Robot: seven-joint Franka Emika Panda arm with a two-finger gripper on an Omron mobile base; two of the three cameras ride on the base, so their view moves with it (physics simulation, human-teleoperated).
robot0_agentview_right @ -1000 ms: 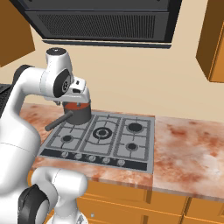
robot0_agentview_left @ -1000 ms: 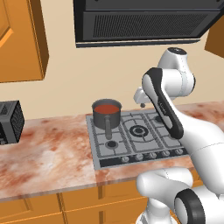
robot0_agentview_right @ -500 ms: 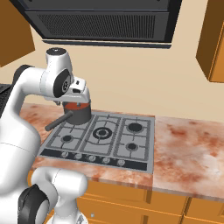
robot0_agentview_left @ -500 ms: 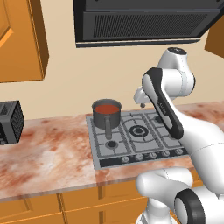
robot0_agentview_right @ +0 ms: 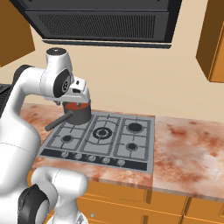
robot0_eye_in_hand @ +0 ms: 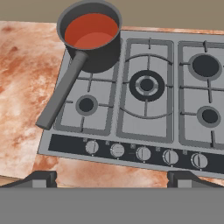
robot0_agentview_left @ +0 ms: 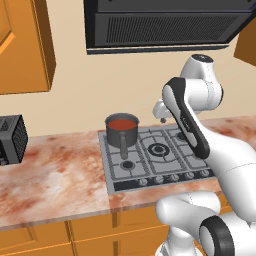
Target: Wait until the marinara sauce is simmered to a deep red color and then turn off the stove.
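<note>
On the far left of the desk point(robot0_agentview_left: 60, 175) stands a dark toaster point(robot0_agentview_left: 11, 140), well apart from the stove point(robot0_agentview_left: 165, 155). The stove is set into the mottled reddish desk, below the black range hood point(robot0_agentview_left: 165, 25). A small dark grey saucepan point(robot0_eye_in_hand: 92, 41) sits on the rear left burner; its long handle point(robot0_eye_in_hand: 61, 92) extends toward the front edge, past the front left burner point(robot0_eye_in_hand: 86, 105). The marinara sauce point(robot0_eye_in_hand: 91, 30) fills the saucepan as a flat orange-red disc. A row of five round knobs point(robot0_eye_in_hand: 143, 153) runs along the stove's front panel. The hand point(robot0_agentview_left: 161, 111) hangs above the stove, to the right of the saucepan, touching nothing. Its fingertips point(robot0_eye_in_hand: 37, 178) stand wide apart, so the hand is released and grasps nothing.
</note>
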